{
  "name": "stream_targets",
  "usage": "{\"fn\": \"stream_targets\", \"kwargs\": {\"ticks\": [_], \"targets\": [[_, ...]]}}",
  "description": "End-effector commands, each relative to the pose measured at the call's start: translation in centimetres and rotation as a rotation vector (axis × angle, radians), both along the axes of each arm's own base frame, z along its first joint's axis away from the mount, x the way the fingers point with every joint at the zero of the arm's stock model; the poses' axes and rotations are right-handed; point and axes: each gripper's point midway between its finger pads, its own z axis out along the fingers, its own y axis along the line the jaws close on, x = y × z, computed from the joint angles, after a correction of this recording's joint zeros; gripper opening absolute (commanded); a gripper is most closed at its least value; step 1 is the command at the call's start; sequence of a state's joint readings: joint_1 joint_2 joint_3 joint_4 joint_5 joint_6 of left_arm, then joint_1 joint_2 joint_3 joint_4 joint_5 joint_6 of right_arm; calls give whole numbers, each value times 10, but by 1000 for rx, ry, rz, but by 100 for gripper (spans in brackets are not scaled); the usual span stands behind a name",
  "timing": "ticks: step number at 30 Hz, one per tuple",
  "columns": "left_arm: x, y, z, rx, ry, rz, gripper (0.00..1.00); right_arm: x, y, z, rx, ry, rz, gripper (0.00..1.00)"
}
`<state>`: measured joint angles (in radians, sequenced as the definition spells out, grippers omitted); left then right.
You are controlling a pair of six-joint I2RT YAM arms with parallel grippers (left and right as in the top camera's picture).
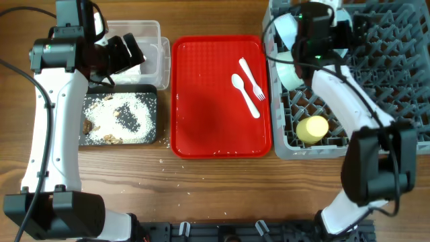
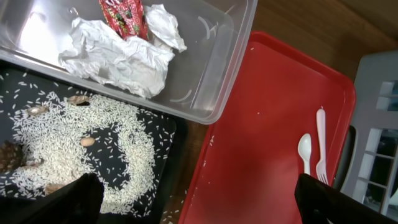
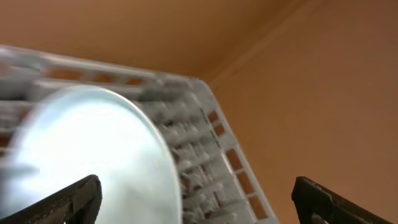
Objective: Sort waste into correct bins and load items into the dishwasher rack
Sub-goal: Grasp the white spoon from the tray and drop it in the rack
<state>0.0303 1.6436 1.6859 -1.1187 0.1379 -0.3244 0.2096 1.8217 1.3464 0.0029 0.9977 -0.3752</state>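
My left gripper [image 1: 131, 50] [image 2: 196, 199] is open and empty, above the edge between the bins. The clear tub [image 1: 158, 40] [image 2: 211, 81] holds crumpled white napkins [image 2: 124, 56] and a red wrapper [image 2: 124, 15]. The black tray [image 1: 153, 114] [image 2: 165, 162] holds rice grains [image 2: 118, 143] and brown scraps. The white fork [image 1: 252, 77] [image 2: 321, 143] and spoon [image 1: 243, 93] [image 2: 305, 152] lie on the red serving tray. My right gripper [image 1: 302, 27] [image 3: 196, 193] is open over the grey rack's [image 1: 390, 74] [image 3: 217, 149] back half, beside an upright pale blue plate [image 1: 287, 30] [image 3: 93, 149]. A bowl [image 1: 292, 74] and the yellow cup [image 1: 312, 128] sit in the rack.
The flat red serving tray [image 1: 208, 114] [image 2: 273, 124] lies between the bins and the rack. Stray rice grains lie on the wooden table by the black tray's front right corner [image 1: 164, 144]. Both arms' cables loop along the arms.
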Motion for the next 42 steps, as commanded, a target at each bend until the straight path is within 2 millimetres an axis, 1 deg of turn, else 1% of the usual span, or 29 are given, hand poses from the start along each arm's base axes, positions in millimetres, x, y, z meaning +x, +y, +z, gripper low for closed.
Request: {"fn": "stream_targets", "kwargs": {"ticks": [1,2,3,4,5,6,7,8,9,10,11,14,17,18,20,21,23,24,26,28,30,33,35,38,39,41,42], "targets": [[1,3,6,6,-17,13,100,-18,83,52,211,-160,226,100],[1,3,6,6,-17,13,100,-24,119,46,355,-167,318,100],[1,3,6,6,-17,13,100,-40,189,26,610,-72,519,100],[1,3,6,6,-17,13,100,-61,239,3,821,45,626,100],[1,3,6,6,-17,13,100,-77,268,-27,988,176,638,100],[1,3,6,6,-17,13,100,-87,280,-52,1038,292,657,100],[1,3,6,6,-17,13,100,-94,286,-68,1068,370,661,100],[1,3,6,6,-17,13,100,-108,289,-93,1109,497,649,100],[1,3,6,6,-17,13,100,-116,288,-105,1128,560,629,100],[1,3,6,6,-17,13,100,-127,283,-121,1151,642,580,100],[1,3,6,6,-17,13,100,-132,277,-133,1160,690,545,100],[1,3,6,6,-17,13,100,-136,256,-162,1141,776,466,100],[1,3,6,6,-16,13,100,-129,243,-194,1110,845,455,100],[1,3,6,6,-17,13,100,-127,242,-199,1093,857,468,100],[1,3,6,6,-17,13,100,-115,240,-213,1018,875,512,100],[1,3,6,6,-17,13,100,-111,239,-217,994,877,525,100],[1,3,6,6,-17,13,100,-103,243,-226,980,871,556,100],[1,3,6,6,-17,13,100,-93,246,-226,978,829,578,100],[1,3,6,6,-17,13,100,-83,251,-221,1005,773,579,100],[1,3,6,6,-17,13,100,-81,260,-219,1036,767,629,98],[1,3,6,6,-17,13,100,-83,262,-222,1051,777,630,89],[1,3,6,6,-17,13,100,-92,260,-232,1058,810,613,72],[1,3,6,6,-17,13,100,-100,260,-240,1081,837,600,57],[1,3,6,6,-17,13,100,-113,254,-253,1090,869,558,48],[1,3,6,6,-17,13,100,-119,252,-257,1090,883,548,41],[1,3,6,6,-17,13,100,-121,251,-258,1090,891,542,26],[1,3,6,6,-17,13,100,-121,251,-258,1089,892,542,21]]}}
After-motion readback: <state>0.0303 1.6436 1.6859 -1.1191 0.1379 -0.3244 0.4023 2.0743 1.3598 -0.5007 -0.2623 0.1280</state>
